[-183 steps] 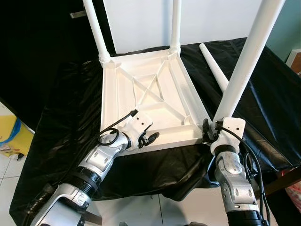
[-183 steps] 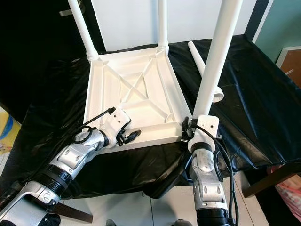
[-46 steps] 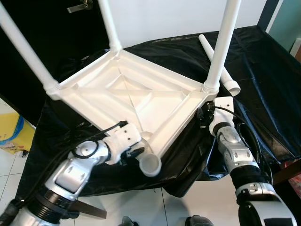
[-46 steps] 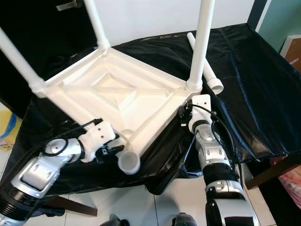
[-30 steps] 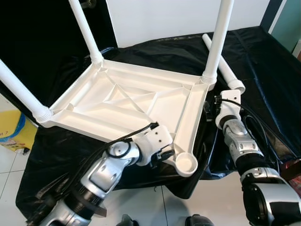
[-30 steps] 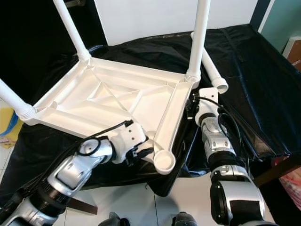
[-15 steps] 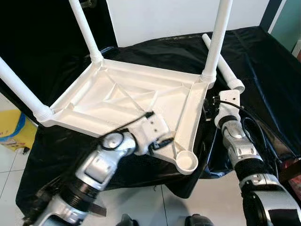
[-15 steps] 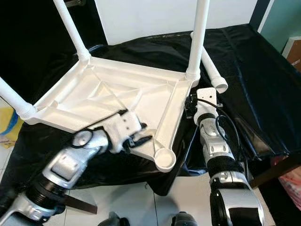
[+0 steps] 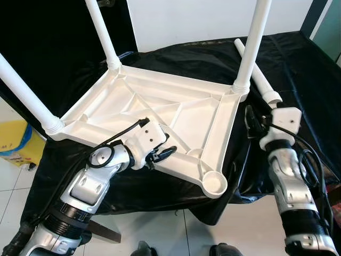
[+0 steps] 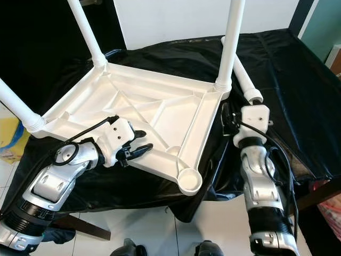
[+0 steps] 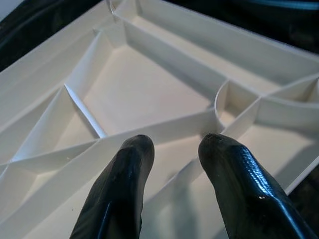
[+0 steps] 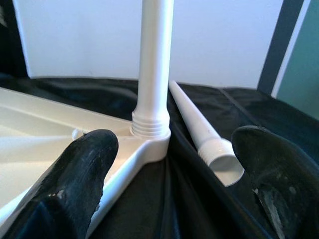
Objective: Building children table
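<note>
1. Black cloth (image 9: 298, 64) covers the table; the white children table (image 9: 160, 112) lies upside down on it, three legs fitted.
2. My left hand (image 10: 136, 149), fingers slightly parted, sits over the near rim ribs.
3. My right hand (image 12: 174, 164) is spread wide, just short of the corner leg (image 12: 154, 64).
4. A loose leg (image 10: 242, 74) lies beyond it.
</note>
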You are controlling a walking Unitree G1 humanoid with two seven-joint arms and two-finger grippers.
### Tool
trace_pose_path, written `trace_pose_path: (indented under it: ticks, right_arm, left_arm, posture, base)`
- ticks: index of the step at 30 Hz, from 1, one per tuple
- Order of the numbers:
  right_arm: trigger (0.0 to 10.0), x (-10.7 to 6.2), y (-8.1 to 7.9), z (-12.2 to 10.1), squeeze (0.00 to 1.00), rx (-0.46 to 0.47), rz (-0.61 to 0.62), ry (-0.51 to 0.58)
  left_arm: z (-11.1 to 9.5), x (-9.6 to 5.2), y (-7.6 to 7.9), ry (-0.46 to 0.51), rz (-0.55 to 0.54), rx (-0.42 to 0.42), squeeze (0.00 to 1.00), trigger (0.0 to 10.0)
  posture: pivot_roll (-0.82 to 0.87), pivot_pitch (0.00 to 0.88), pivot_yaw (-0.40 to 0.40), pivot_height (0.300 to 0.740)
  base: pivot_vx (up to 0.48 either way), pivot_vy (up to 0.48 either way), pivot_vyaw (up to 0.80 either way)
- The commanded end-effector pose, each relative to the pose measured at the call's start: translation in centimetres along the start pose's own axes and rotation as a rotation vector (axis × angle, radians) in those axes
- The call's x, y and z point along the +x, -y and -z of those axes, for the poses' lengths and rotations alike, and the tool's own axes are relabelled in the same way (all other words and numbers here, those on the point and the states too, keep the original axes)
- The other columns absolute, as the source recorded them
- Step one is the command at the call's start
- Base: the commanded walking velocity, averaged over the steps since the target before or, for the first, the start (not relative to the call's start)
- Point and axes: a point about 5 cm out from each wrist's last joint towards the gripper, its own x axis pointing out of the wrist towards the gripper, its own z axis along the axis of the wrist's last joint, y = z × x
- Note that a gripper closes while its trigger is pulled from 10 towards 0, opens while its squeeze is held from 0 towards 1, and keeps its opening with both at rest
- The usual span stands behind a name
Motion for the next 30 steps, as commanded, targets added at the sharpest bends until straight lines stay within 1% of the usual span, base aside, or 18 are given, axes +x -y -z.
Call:
trace_pose_path:
  ticks: [1, 2, 3, 6, 7, 9, 10, 11, 12, 13, 14, 17, 19, 21, 26, 27, 29, 30]
  right_arm:
    - [10.0, -0.3, 0.1, -0.6, 0.0, 0.011, -0.015, 0.027]
    - [10.0, -0.3, 0.1, -0.6, 0.0, 0.011, -0.015, 0.027]
    - [10.0, -0.6, 0.2, -0.9, 0.0, 0.016, -0.017, 0.032]
    - [10.0, -1.1, 0.3, -1.1, 0.0, 0.019, -0.017, 0.035]
    - [10.0, -1.7, 0.4, -1.1, 0.0, 0.017, -0.017, 0.031]
    - [10.0, -1.7, 0.4, -1.1, 0.0, 0.017, -0.017, 0.031]
    - [10.0, -2.3, 0.6, -1.1, 0.0, 0.014, -0.015, 0.025]
    - [10.0, -2.9, 0.8, -1.1, 0.0, 0.01, -0.013, 0.016]
    - [10.0, -2.9, 0.8, -1.1, 0.0, 0.01, -0.013, 0.016]
    - [10.0, -3.2, 0.9, -1.1, 0.0, 0.008, -0.012, 0.01]
    - [10.0, -3.2, 0.9, -1.1, 0.0, 0.008, -0.012, 0.01]
    - [10.0, -3.8, 1.5, -0.9, 0.0, -0.008, -0.005, -0.013]
    - [10.0, -3.8, 1.6, -0.9, 0.0, -0.01, -0.004, -0.018]
    - [10.0, -3.7, 1.7, -1.1, 0.0, -0.01, -0.004, -0.02]
    - [10.0, -3.6, 1.8, -1.2, 0.0, -0.012, -0.002, -0.02]
    - [10.0, -3.5, 1.7, -1.3, 0.0, -0.013, -0.003, -0.021]
    - [10.0, -3.5, 1.7, -1.3, 0.0, -0.013, -0.003, -0.021]
    - [10.0, -3.4, 1.7, -1.3, 0.0, -0.013, -0.003, -0.02]
  left_arm:
    - [0.6, 0.0, 0.4, -0.039, 0.091, 0.034, 0.0, 10.0]
    - [0.6, 0.0, 0.4, -0.039, 0.091, 0.034, 0.0, 10.0]
    - [0.7, 0.0, 0.2, -0.039, 0.091, 0.03, 1.0, 10.0]
    - [0.6, -0.1, 0.2, -0.032, 0.104, 0.023, 1.0, 10.0]
    - [0.6, -0.3, 0.4, -0.022, 0.131, 0.016, 1.0, 10.0]
    - [0.6, -0.3, 0.4, -0.022, 0.131, 0.016, 1.0, 10.0]
    - [0.4, -0.6, 0.7, -0.002, 0.168, 0.005, 1.0, 10.0]
    - [0.2, -1.1, 1.2, 0.019, 0.214, -0.01, 0.89, 10.0]
    - [0.2, -1.1, 1.2, 0.019, 0.214, -0.01, 0.89, 10.0]
    - [0.1, -1.5, 1.5, 0.033, 0.243, -0.02, 0.0, 10.0]
    - [0.1, -1.5, 1.5, 0.033, 0.243, -0.02, 0.0, 10.0]
    - [0.0, -1.9, 2.9, 0.062, 0.331, -0.081, 0.0, 10.0]
    - [0.1, -1.8, 3.2, 0.058, 0.345, -0.087, 0.0, 10.0]
    - [0.9, -1.4, 3.8, 0.011, 0.362, -0.071, 0.0, 10.0]
    - [1.5, -0.9, 4.0, -0.022, 0.355, -0.067, 0.0, 10.0]
    - [1.6, -0.5, 3.9, -0.038, 0.337, -0.061, 0.0, 10.0]
    - [1.6, -0.5, 3.9, -0.038, 0.337, -0.061, 0.0, 10.0]
    - [1.9, -0.2, 3.7, -0.062, 0.316, -0.049, 0.0, 10.0]
  posture:
    - [-0.1, 0.099, 0.059, 0.74]
    - [-0.1, 0.099, 0.059, 0.74]
    - [-0.11, 0.103, 0.065, 0.74]
    - [-0.12, 0.105, 0.067, 0.74]
    - [-0.12, 0.106, 0.069, 0.74]
    - [-0.12, 0.106, 0.069, 0.74]
    - [-0.13, 0.111, 0.071, 0.74]
    - [-0.13, 0.113, 0.077, 0.74]
    - [-0.13, 0.113, 0.077, 0.74]
    - [-0.13, 0.113, 0.077, 0.74]
    - [-0.13, 0.113, 0.077, 0.74]
    - [-0.14, 0.116, 0.081, 0.74]
    - [-0.14, 0.116, 0.081, 0.74]
    - [-0.14, 0.116, 0.081, 0.74]
    - [-0.14, 0.116, 0.082, 0.74]
    - [-0.13, 0.116, 0.08, 0.74]
    - [-0.13, 0.116, 0.08, 0.74]
    - [-0.13, 0.116, 0.081, 0.74]
  base:
    - [0.0, 0.0, 0.0]
    - [0.0, 0.0, 0.0]
    - [0.0, 0.0, 0.0]
    - [0.0, 0.0, 0.0]
    - [0.0, 0.0, 0.0]
    - [0.0, 0.0, 0.0]
    - [0.0, 0.0, 0.0]
    - [0.0, 0.0, 0.0]
    - [0.0, 0.0, 0.0]
    - [0.0, 0.0, 0.0]
    - [0.0, 0.0, 0.0]
    - [0.0, 0.0, 0.0]
    - [0.0, 0.0, 0.0]
    - [0.0, 0.0, 0.0]
    - [0.0, 0.0, 0.0]
    - [0.0, 0.0, 0.0]
    - [0.0, 0.0, 0.0]
    - [0.0, 0.0, 0.0]
